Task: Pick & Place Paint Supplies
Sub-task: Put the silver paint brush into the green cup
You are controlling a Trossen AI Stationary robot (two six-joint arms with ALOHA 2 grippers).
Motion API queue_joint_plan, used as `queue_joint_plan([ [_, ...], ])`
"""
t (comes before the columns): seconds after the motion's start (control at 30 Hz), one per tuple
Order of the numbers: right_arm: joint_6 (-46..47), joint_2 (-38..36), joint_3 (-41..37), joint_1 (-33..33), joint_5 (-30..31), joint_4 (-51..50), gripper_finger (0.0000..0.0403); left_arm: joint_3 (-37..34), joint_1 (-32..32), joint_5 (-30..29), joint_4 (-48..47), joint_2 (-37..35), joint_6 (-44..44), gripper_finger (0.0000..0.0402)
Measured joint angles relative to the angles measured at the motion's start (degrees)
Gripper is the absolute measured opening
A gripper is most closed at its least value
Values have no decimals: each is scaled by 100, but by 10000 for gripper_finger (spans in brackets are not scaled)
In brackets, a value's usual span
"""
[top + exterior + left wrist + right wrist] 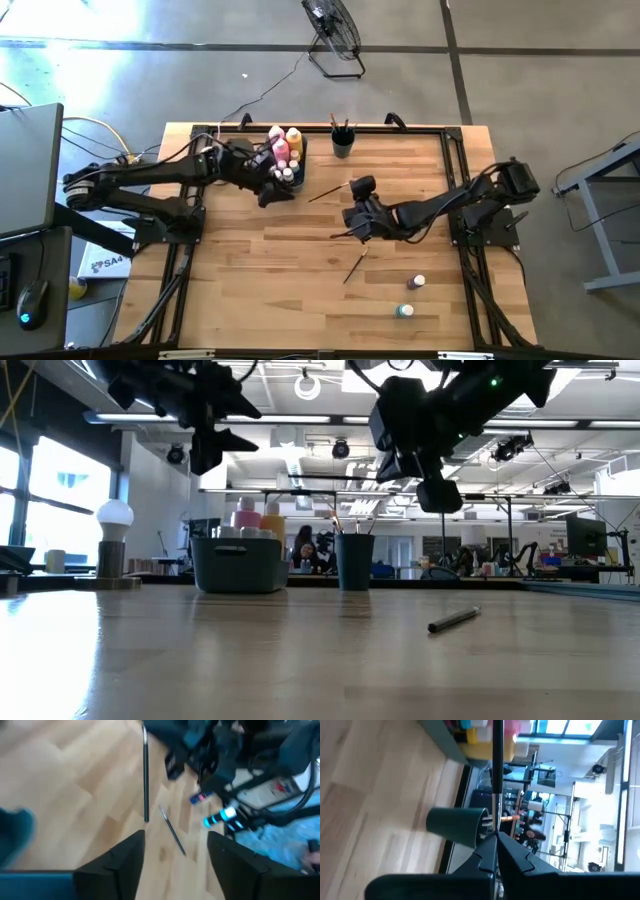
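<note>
Fingers of the right gripper [496,851] pinch a thin paintbrush [496,765] above mid-surface, near the dark cup [343,143]. The left gripper [175,857] hangs open and empty by the grey bin [297,160] holding bottles. Another brush [355,267] and two small bottles [417,284] lie on the wooden surface [250,270].

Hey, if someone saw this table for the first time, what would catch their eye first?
Probably the right gripper at mid-table, shut on a thin paintbrush. Next, the bin of bright bottles at the far edge, with the open left gripper beside it.
</note>
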Motion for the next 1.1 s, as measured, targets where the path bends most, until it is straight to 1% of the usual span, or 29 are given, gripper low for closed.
queue_joint_plan([
  [0.07,-210,0,0,47,-9,213,3,0,-2,263,-3,182,-67,226],
  [0.13,-456,0,0,105,-127,403,3,0,0,459,82,417,-110,233],
  [0.23,-679,0,0,185,-370,543,3,0,0,869,382,749,-127,232],
  [0.33,-818,0,0,246,-400,659,3,0,0,1275,658,1017,-135,228],
  [0.43,-1017,0,0,301,-542,654,3,0,-2,1397,890,1228,-149,223],
  [0.6,-1034,0,0,310,-645,657,3,0,0,1353,957,1346,-255,221],
  [0.73,-982,-1,0,305,-803,655,3,0,-4,1050,1033,1346,-257,221],
  [0.87,-949,-2,0,307,-800,655,3,0,-4,802,1033,1346,-255,221],
  [1.03,-947,-1,0,307,-811,651,3,-8,-212,594,1193,1510,-256,221],
  [1.1,-940,-2,0,307,-822,646,3,9,-367,598,1523,1665,-255,221],
])
